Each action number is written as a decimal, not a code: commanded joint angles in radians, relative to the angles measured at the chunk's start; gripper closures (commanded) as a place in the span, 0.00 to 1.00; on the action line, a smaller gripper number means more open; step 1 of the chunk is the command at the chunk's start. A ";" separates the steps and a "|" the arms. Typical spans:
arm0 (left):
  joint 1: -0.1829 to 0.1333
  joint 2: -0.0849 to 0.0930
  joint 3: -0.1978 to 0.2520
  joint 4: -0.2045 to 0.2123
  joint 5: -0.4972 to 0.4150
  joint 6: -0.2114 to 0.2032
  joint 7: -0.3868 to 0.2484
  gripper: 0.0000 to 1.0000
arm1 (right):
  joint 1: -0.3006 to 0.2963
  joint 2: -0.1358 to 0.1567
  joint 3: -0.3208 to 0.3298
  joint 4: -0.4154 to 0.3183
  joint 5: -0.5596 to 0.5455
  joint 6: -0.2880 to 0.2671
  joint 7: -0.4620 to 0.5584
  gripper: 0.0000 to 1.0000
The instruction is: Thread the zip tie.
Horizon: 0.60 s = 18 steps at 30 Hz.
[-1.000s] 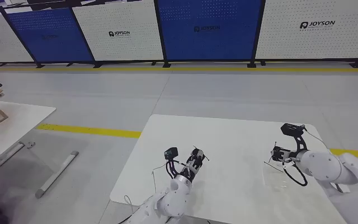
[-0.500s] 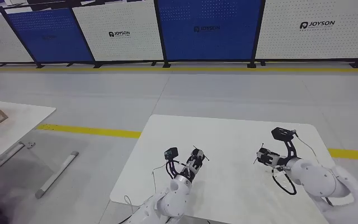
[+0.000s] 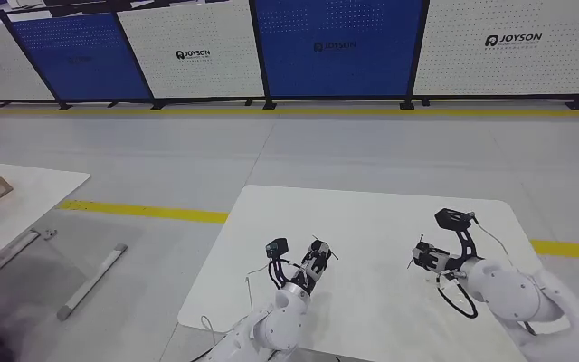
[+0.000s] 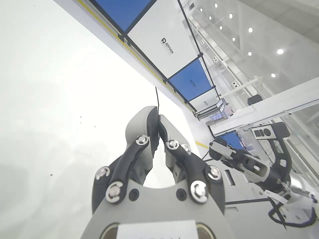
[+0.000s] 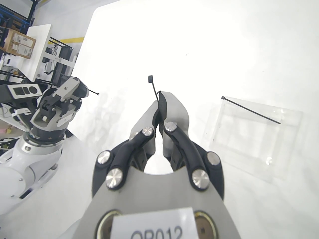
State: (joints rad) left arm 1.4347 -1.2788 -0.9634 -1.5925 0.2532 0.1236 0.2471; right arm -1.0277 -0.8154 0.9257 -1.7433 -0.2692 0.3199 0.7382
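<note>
a thin black plastic zip tie (image 5: pixel 152 87) stands pinched between the tips of the right gripper (image 5: pixel 159 100). its small square head sticks out just past the fingertips, and the thin tail of the strap sticks out on the other side of the fingers. the right gripper is clenched on it and hangs above the round-cornered white table (image 3: pixel 362 217), over its right half in the top view (image 3: pixel 421 256), pointing across towards the other arm.

a second black zip tie (image 4: pixel 157 98) is clamped in the same way in the left gripper (image 4: pixel 158 114), whose fingers are pressed together on it, with a short thin length poking out beyond the tips. the left gripper sits above the table's near left part (image 3: pixel 318 253), tilted upward and turned towards the right one. the two grippers face each other but are well apart, and the held ties do not touch.

a third black zip tie (image 5: pixel 250 110) lies flat and straight across a clear plastic tray (image 5: pixel 249 148) on the table beside the right arm, apart from both grippers.
</note>
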 commanded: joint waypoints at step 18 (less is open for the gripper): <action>0.000 0.000 0.000 0.000 0.000 0.000 0.000 1.00 | -0.114 -0.034 0.015 -0.040 0.158 -0.087 -0.236 1.00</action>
State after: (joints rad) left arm 1.4347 -1.2788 -0.9634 -1.5925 0.2532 0.1237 0.2471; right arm -1.1422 -0.8493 0.9398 -1.7843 -0.1124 0.2346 0.5006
